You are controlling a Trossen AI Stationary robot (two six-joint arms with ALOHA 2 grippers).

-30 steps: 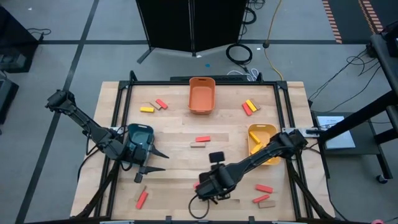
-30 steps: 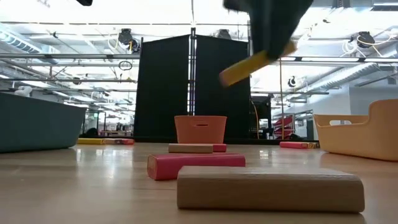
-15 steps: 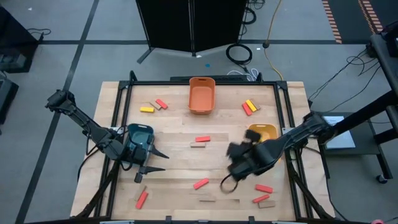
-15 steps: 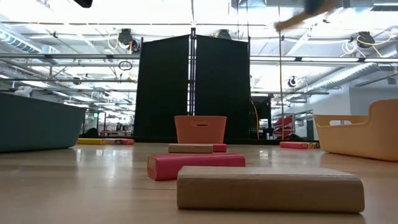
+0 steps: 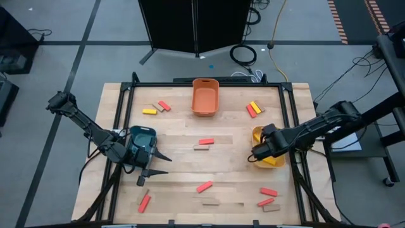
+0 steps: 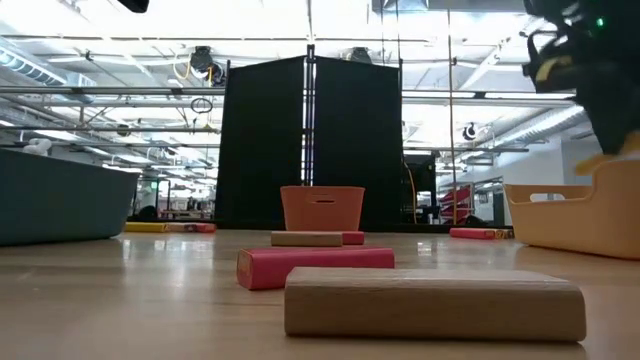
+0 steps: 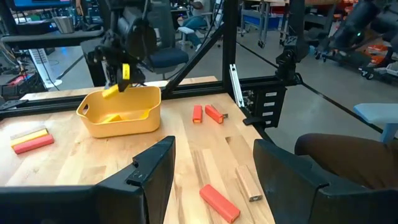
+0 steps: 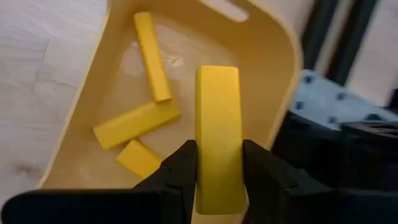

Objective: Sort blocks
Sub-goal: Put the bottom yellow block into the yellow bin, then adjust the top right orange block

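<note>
My right gripper (image 5: 258, 152) hangs over the yellow bin (image 5: 273, 134) at the table's right, shut on a yellow block (image 8: 217, 124). Three yellow blocks (image 8: 138, 124) lie on the bin's floor below it. The left wrist view shows this gripper (image 7: 124, 65) above the bin (image 7: 124, 118) too. My left gripper (image 5: 166, 163) waits open beside the teal bin (image 5: 143, 135) at the table's left, its fingers (image 7: 155, 168) around nothing. Red and tan blocks (image 5: 204, 144) lie flat on the wood, and a yellow one (image 5: 149, 111) lies at the far left. My right gripper pinches the yellow block's two long sides (image 8: 217, 186) between its two fingers. The fingers come from above, pointing steeply down. The block reaches on past the fingertips and hangs clear above the yellow bin's inside.
An orange bin (image 5: 205, 96) stands at the far middle. Loose blocks lie near the front edge (image 5: 211, 203), at the near right (image 5: 268, 191), the near left (image 5: 145, 202) and the far right (image 5: 254, 109). A metal frame (image 5: 120, 101) borders the table.
My right gripper has swung from the table's near middle toward the right edge and a little toward the far edge, carrying the yellow block clear of the table to over the yellow bin. Its wrist has rolled on the way.
</note>
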